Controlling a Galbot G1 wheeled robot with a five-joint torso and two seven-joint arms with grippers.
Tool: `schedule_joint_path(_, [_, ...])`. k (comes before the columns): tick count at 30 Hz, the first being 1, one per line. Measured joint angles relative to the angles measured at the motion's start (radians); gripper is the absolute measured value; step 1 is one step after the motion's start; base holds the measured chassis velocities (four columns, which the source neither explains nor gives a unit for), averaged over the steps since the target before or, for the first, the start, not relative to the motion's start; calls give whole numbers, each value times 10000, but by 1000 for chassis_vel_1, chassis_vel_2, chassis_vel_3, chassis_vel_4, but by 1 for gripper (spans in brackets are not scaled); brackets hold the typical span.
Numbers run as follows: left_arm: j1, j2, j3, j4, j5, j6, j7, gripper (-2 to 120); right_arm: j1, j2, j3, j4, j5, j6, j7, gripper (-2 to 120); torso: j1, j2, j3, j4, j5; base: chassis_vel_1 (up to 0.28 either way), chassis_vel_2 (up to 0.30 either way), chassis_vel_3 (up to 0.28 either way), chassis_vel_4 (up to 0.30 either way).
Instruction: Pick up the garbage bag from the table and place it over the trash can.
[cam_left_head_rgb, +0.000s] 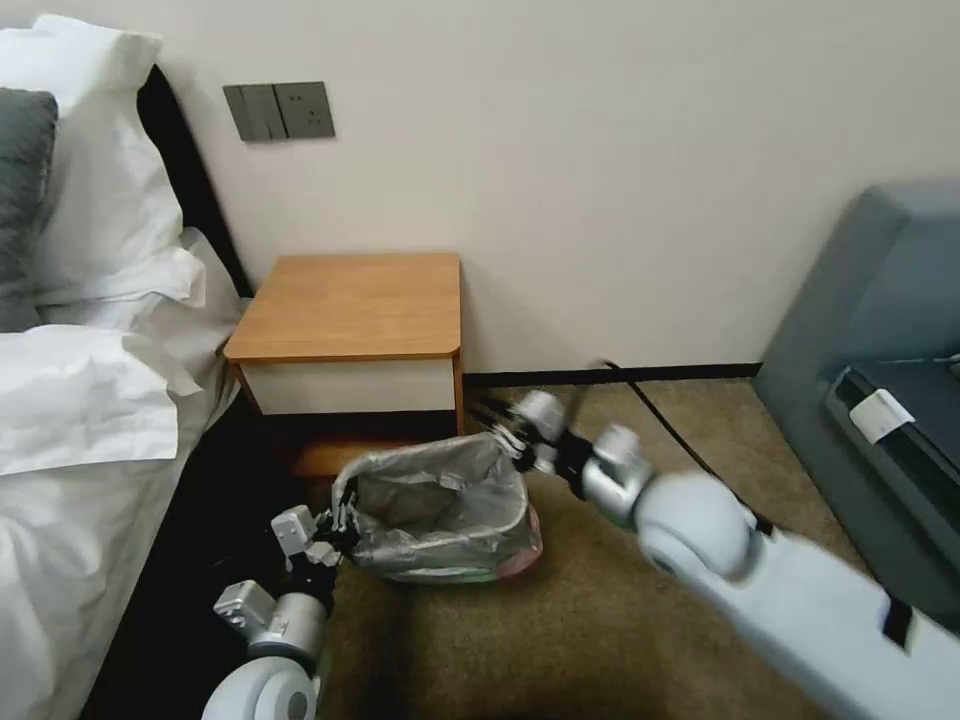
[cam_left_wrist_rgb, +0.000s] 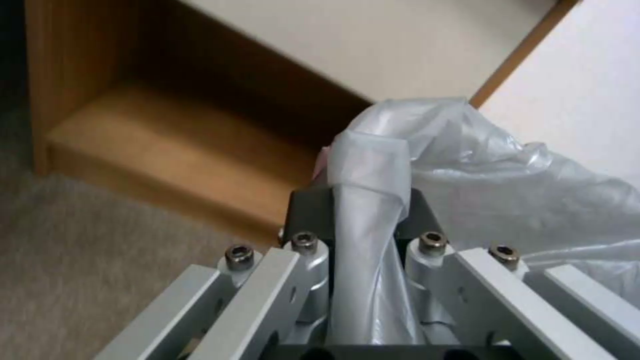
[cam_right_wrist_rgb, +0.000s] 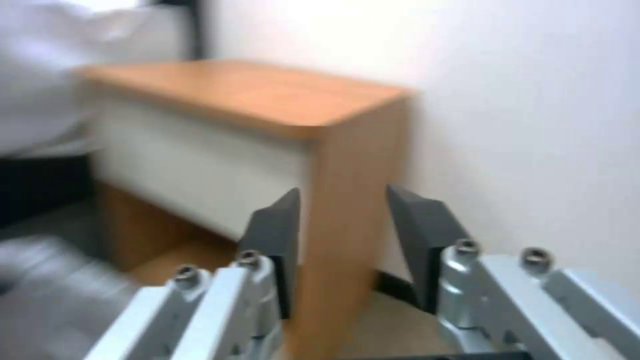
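This is a bedroom, maybe in a hotel. A bed (cam_left_head_rgb: 70, 420) with white sheets and big pillows (cam_left_head_rgb: 90, 170) stands by the wall. A small wooden nightstand (cam_left_head_rgb: 350, 305) sits beside it. Brown carpet (cam_left_head_rgb: 560, 620) covers the floor. Grey wall switches (cam_left_head_rgb: 278, 110) hang above, and a blue-grey sofa (cam_left_head_rgb: 880, 360) stands nearby.

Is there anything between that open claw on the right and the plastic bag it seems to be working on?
Nothing visible. The right gripper, fingers open, hangs just beside the far right corner of the garbage bag, which already drapes over the trash can. The left gripper is shut on the bag's near left corner. The table stands behind, off the path.
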Motion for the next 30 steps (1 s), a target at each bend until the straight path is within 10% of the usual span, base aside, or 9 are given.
schedule_joint_path(15, [410, 233, 745, 12, 440, 286, -298, 11, -3204, 2585, 2031, 1, -3285, 1590, 277, 93, 0, 1, 0, 2, -4, 0, 0, 0, 0])
schedule_joint_path(30, [396, 267, 709, 285, 655, 565, -396, 11, -3063, 2742, 2167, -139, -3271, 1736, 289, 100, 0, 0, 1, 2, -3, 0, 0, 0, 0])
